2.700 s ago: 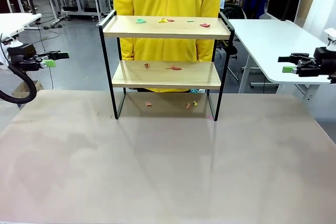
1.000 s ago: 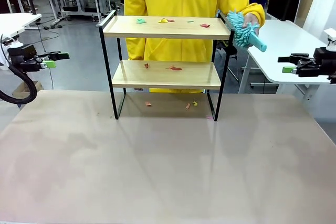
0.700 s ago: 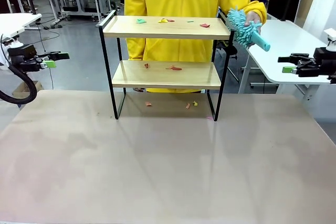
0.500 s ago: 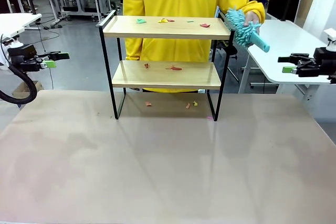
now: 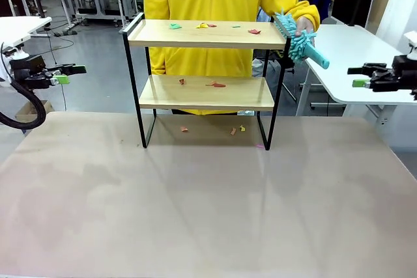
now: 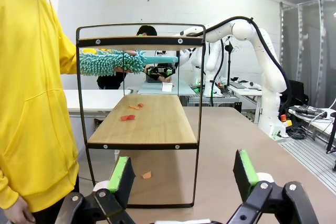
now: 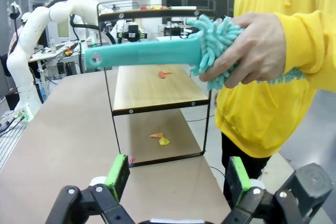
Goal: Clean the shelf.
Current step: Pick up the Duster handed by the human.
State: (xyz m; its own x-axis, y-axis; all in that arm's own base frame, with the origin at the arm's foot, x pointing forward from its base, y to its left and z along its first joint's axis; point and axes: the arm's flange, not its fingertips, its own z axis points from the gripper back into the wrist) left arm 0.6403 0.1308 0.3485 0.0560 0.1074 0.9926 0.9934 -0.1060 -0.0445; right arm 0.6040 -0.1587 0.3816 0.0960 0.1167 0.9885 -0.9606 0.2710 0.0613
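On the shelf (image 5: 163, 93) lie coloured scraps (image 5: 215, 84); left fingers (image 5: 62, 78) and right fingers (image 5: 358, 83) stand spread

**Person's hand holding out a teal duster in front of the shelf**

The hand (image 7: 257, 51), coming out of a yellow sleeve (image 7: 310, 24), is wrapped around the fluffy head of a teal chenille duster (image 7: 157, 52). The duster's flat plastic handle juts level from the fingers, away from the sleeve, and crosses in front of the shelf (image 7: 157, 95) between its two boards. The shelf stands beyond and below the hand on the table (image 7: 58, 140). Red and orange scraps (image 7: 164, 73) lie on its lower board, and an orange and a yellow scrap (image 7: 160, 139) lie on the table beneath. Well below the hand, the right gripper (image 7: 177, 169) has its green-padded jaws spread wide with nothing between them. Past the handle's far end rises a white robot arm (image 7: 31, 30).
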